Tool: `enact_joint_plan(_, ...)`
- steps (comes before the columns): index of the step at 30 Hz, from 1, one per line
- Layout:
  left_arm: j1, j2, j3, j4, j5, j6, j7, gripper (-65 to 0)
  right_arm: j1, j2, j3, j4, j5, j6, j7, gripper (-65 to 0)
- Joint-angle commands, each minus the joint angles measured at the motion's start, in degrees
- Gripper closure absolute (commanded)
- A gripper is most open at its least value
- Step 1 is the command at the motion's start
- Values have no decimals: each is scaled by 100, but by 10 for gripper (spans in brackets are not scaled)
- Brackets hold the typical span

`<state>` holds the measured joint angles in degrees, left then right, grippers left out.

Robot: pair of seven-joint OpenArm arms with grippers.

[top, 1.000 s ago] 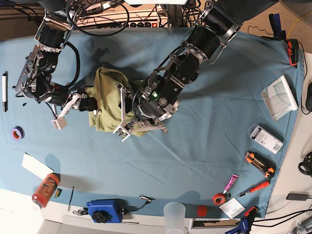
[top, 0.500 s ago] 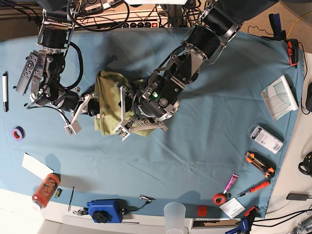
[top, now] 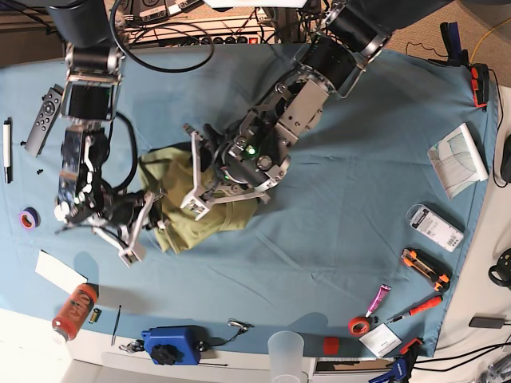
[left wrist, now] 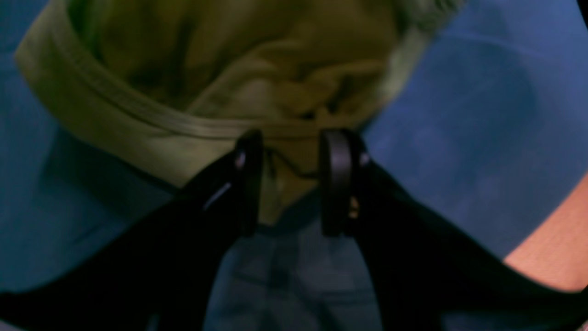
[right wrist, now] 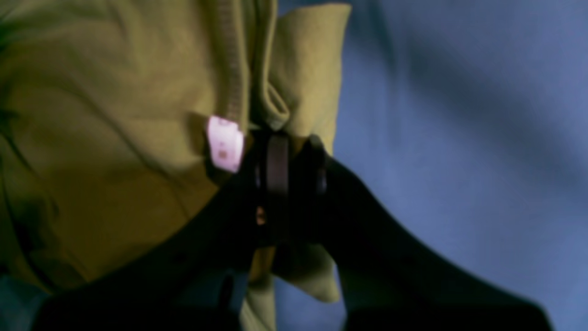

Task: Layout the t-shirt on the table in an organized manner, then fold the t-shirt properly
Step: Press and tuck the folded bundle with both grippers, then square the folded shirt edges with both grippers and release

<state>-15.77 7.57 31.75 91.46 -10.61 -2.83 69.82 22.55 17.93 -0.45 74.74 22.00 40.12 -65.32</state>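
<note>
While the t-shirt [top: 188,203] lies bunched in a crumpled heap on the table [top: 351,183], left of the middle and nearer the left edge than the right, both arms reach into it. The right gripper [right wrist: 291,161] is clamped on a fold of the fabric just beside the small white tag [right wrist: 224,143]. The left gripper [left wrist: 291,179] has its jaws part-way apart with a stitched hem of the shirt just beyond them.
</note>
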Motion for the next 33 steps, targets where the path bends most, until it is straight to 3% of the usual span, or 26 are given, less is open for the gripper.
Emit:
enact_joint_plan(1, -120, 143, -11, 160, -15, -15, -55, -219, 177, 83, -179, 90, -13, -12, 122, 0)
enact_joint_plan(4, -122, 143, -11, 251, -15, -15, -57, -219, 284, 96, -796, -44, -409, -12, 450, 0)
enact_joint_plan(10, -120, 143, -11, 269, -13, -17, -39, -219, 793, 96, -1902, -1099, -1735, -12, 2072, 0)
enact_joint_plan(13, -120, 143, -11, 269, -13, -17, -39, -219, 1038, 96, -2345, -1298, -2184, -12, 2538, 0)
enact_joint_plan(17, -120, 143, -11, 269, -13, -17, -42, -219, 1285, 63, -2743, -1287, -2186, -12, 2771, 0)
enact_joint_plan(25, -120, 143, -11, 269, 87, -15, -26, -220, 1394, 61, -2791, -1287, -2592, -12, 3866, 0)
enact_joint_plan(33, -122, 143, -11, 269, 505, 90, 85, -219, 1399, -221, -2791, -1287, -2636, -12, 4164, 0)
